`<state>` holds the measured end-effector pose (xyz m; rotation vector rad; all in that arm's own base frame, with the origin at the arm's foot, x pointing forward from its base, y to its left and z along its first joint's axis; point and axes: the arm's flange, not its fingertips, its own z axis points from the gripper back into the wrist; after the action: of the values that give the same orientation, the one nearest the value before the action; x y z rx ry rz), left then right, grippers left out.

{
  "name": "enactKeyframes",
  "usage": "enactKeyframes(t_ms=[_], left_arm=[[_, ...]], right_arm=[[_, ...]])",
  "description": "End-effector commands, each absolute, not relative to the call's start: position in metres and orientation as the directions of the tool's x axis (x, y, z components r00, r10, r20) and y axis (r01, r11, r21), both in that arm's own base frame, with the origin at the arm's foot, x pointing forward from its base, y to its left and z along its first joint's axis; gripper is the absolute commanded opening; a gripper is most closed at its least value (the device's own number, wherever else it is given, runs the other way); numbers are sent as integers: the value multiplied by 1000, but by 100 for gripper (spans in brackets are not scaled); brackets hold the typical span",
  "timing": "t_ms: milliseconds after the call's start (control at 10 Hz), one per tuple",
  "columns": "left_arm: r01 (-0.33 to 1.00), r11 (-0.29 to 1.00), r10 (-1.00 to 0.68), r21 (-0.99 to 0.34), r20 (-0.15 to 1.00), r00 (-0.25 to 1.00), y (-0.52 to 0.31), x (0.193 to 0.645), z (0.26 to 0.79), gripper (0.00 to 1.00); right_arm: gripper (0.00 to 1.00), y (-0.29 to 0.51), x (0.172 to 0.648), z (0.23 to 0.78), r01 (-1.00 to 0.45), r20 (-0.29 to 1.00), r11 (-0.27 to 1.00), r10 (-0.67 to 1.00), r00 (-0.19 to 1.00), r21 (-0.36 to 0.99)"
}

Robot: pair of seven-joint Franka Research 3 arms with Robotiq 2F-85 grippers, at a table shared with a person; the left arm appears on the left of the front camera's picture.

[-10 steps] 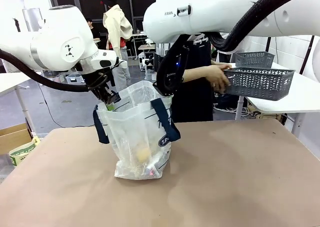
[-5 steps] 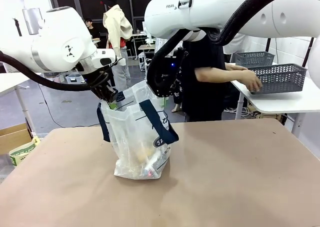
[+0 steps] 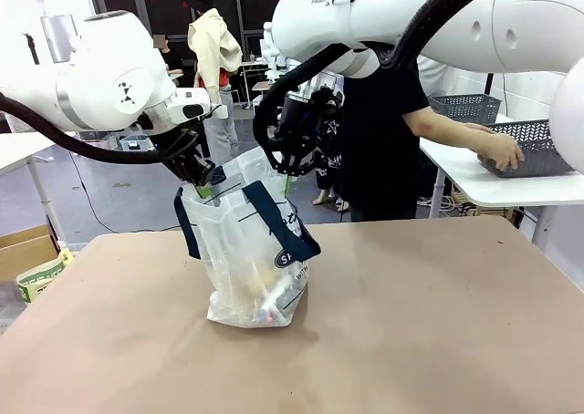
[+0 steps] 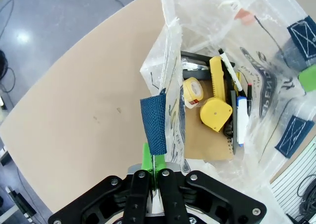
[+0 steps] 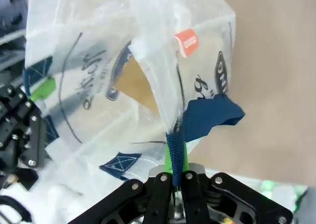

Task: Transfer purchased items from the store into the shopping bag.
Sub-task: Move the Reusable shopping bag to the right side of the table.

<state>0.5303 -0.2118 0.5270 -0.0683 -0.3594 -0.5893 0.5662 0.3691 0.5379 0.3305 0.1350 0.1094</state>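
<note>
Left fingers and right fingers each pinch a navy strap of the shopping bag standing on the tabletop

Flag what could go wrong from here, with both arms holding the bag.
1. The left end effector and right end effector each pinch only a narrow bit of the shopping bag at its top edge; the thin film could slip out or tear if the arms pull apart.
2. The items lie heaped at the bottom and the limp bag hangs from the two grips; once released it may slump on the table and spill.
</note>
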Motion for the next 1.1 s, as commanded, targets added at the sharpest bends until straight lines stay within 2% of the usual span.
enactKeyframes(t_ms=[0,200,300,400,500,600,700,800,1000], left_arm=[[511,858,-491,59,387,780,-205,521,526,0],[511,858,-478,42,428,767,-204,514,526,0],[515,857,-468,19,447,762,-203,513,527,0],[557,831,-497,10,464,733,-203,511,530,0],[521,853,-490,36,401,774,-207,521,528,0],[521,853,-490,36,401,774,-207,521,528,0],[528,849,-492,31,415,766,-209,517,527,0],[531,847,-487,14,417,767,-212,516,529,0],[533,844,-454,-59,451,768,-215,511,532,0]], right_arm=[[0,379,567,548,126,-185,918,-58,981,377],[0,378,570,545,192,-246,927,-113,962,322],[0,377,571,544,227,-261,944,-163,951,238],[0,378,572,540,157,-287,980,-118,951,118],[0,372,565,539,189,-233,936,-120,965,298],[0,372,565,539,189,-233,936,-120,965,298],[0,369,563,535,191,-257,955,-130,958,227],[0,373,571,533,183,-266,937,-102,959,299],[0,379,580,536,169,-228,923,-92,969,345]])
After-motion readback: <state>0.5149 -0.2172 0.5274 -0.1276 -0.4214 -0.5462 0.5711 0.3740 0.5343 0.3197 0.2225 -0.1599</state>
